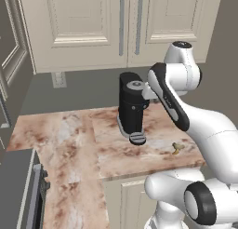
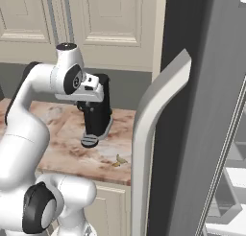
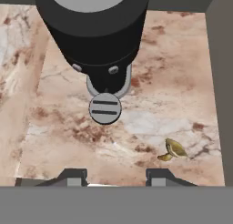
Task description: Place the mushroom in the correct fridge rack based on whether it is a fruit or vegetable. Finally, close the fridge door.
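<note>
One tall black coffee machine (image 1: 131, 105) dominates the marble counter (image 1: 60, 139), standing toward the back of the raised slab with its round grey drip tray (image 1: 137, 138) at the front of its foot. Near the slab's front right corner lies the mushroom (image 1: 176, 148), small and tan, on its side and well apart from the machine; the hand view places it to the right of and nearer than the drip tray, with bare marble between them. The gripper (image 3: 116, 177) hangs above the counter in front of the machine, its two dark fingertips (image 3: 74, 176) spread apart with nothing between them, and the mushroom sits off to the right of the right tip rather than under the gap. From the right base view the hand is high, level with the machine's upper body and just beside it, so the machine crowds the space behind the hand. Cream upper cabinets (image 1: 116, 23) hang over the back wall, and a wall outlet (image 1: 58, 79) shows to the left of the machine. To the right the counter ends against a dark wall (image 3: 223, 82), close to the mushroom, leaving little room on that side. The open grey fridge door (image 2: 206, 110) with its pale curved handle (image 2: 153, 134) stands just beyond the counter's right end, and pale shelves (image 2: 235, 177) of the interior show past it. Left of the machine the marble runs wide and bare toward a dark stove (image 1: 21, 191) at the lower left.
</note>
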Controlling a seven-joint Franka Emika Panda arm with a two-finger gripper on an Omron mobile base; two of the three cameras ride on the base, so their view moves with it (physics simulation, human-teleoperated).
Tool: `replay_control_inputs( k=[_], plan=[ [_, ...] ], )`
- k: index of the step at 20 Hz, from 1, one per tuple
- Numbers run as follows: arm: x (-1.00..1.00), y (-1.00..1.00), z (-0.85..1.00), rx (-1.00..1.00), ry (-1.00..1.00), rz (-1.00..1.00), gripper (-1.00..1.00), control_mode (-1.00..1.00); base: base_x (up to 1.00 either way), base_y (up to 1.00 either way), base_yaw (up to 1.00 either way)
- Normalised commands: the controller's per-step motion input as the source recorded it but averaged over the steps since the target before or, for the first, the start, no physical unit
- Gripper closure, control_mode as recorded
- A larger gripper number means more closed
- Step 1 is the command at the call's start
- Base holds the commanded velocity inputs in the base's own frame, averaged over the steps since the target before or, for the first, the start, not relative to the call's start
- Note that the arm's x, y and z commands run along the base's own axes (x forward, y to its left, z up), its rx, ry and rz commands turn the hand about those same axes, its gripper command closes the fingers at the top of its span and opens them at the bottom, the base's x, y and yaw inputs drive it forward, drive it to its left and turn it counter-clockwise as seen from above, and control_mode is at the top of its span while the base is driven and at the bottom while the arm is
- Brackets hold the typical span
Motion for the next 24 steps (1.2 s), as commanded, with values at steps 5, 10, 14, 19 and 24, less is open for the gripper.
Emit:
replay_control_inputs(
  k=[5, 10, 14, 19, 24],
  plan=[
    [-0.20, -0.14, -0.02, 0.01, 0.00, -0.05, -1.00, -1.00, 0.00, 0.00, 0.00],
    [-0.28, -0.40, -0.17, 0.01, 0.04, -0.16, -1.00, -1.00, 0.00, 0.00, 0.00],
    [-0.04, -0.24, -0.42, 0.00, 0.09, -0.15, -1.00, -1.00, 0.00, 0.00, 0.00],
    [0.00, -0.21, -0.58, 0.00, 0.14, -0.15, -1.00, -1.00, 0.00, 0.00, 0.00],
    [-0.02, -0.34, -0.66, 0.00, 0.10, -0.16, -1.00, -1.00, 0.00, 0.00, 0.00]
  ],
)
